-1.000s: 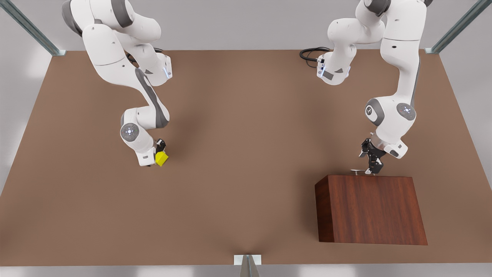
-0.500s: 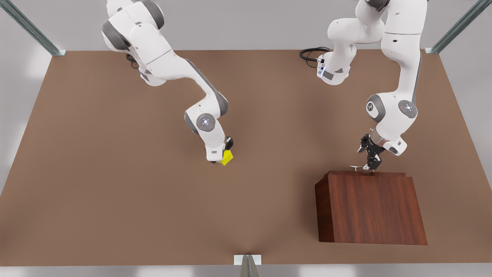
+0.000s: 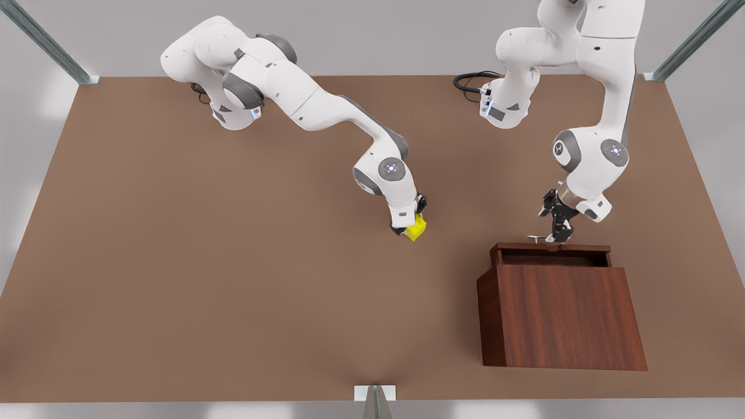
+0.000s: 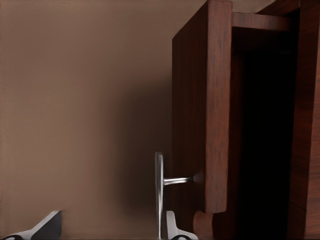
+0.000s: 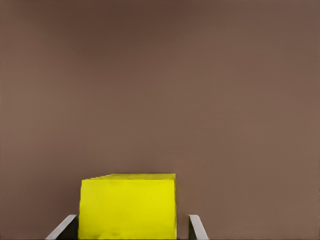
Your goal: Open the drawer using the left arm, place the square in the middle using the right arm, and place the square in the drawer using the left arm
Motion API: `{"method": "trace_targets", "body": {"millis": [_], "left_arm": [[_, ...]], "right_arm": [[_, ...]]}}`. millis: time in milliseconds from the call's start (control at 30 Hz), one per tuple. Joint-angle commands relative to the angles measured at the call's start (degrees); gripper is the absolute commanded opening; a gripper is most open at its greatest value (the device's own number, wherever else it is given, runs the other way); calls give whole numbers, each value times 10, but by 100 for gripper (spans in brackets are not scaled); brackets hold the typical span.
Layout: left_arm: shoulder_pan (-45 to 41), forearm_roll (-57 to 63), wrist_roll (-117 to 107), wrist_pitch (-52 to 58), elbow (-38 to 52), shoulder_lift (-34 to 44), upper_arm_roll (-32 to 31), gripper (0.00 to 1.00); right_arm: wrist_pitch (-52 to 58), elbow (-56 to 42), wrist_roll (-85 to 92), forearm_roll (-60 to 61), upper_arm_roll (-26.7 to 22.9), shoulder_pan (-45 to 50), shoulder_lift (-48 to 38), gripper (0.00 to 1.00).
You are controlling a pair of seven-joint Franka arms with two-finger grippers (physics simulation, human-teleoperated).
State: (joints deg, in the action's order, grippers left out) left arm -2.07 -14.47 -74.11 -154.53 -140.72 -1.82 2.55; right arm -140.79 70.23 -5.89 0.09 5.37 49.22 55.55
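Front view: right gripper (image 3: 411, 231) fingers clamp the glossy yellow square (image 3: 417, 229); left gripper (image 3: 557, 235) fingers straddle the wood-grain drawer's (image 3: 550, 254) silver bar handle (image 3: 538, 237).

Front view: set high at the near edge, facing down across the whole table (image 3: 174, 291) toward both arm bases at the far side. Left wrist view: close on the drawer (image 4: 207, 100), shared with the front view. Right wrist view: close on the square (image 5: 127, 207), likewise shared.

The square (image 3: 416, 228) sits left of the drawer (image 3: 550, 255) in the front view.
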Motion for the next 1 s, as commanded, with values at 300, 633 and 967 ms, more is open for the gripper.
{"method": "trace_targets", "body": {"millis": [300,633,967], "left_arm": [[0,1,1,5,-38,30,3,100],[-2,2,5,12,-87,71,4,100],[-129,63,279,381,251,89,25,100]], "right_arm": [[228,242,8,3,-31,-174,-403,100],[419,175,256,-25,-45,-619,-435,100],[416,151,255,-22,-45,-621,-432,100]]}}
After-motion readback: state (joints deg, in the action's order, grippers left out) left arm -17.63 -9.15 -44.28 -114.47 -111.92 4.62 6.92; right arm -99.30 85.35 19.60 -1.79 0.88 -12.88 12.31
